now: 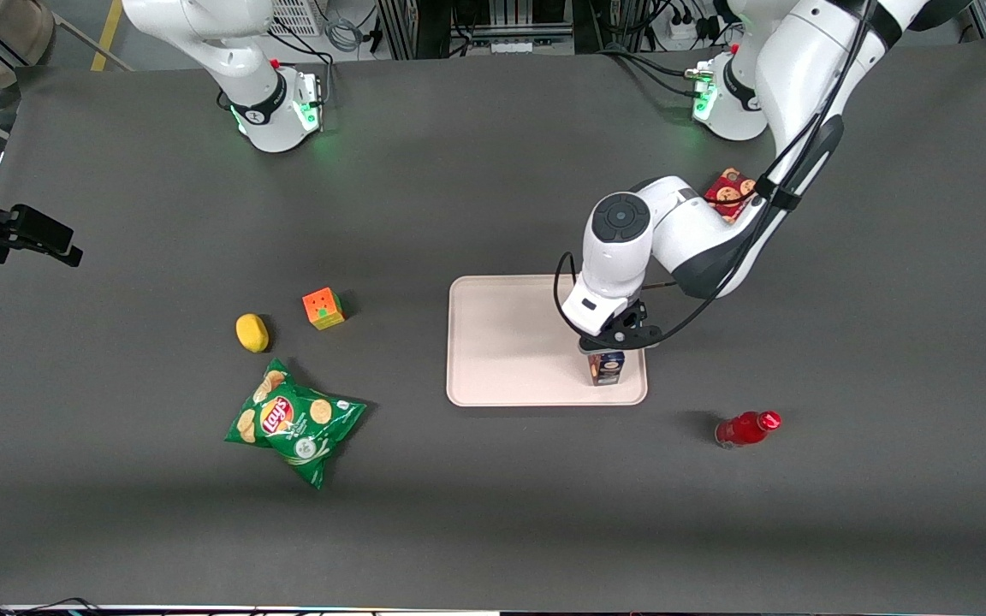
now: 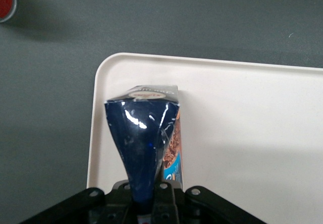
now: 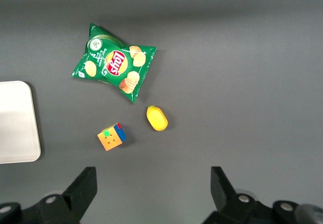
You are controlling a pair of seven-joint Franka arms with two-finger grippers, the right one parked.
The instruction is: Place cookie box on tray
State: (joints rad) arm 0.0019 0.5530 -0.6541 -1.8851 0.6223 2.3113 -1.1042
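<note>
a: where's the cookie box [image 1: 607, 367]?
b: upright in a tray [image 1: 501, 342] corner — pinched by the gripper [image 1: 606, 351].
a: any writing?
b: "lay's" on the green chip bag [image 1: 292, 421].

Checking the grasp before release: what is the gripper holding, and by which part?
The gripper, above the tray, is shut on the cookie box, pinching its upper end.

Cookie box [image 1: 607, 367] upright on tray [image 1: 510, 342], tool [image 1: 608, 346] above, gripping.
</note>
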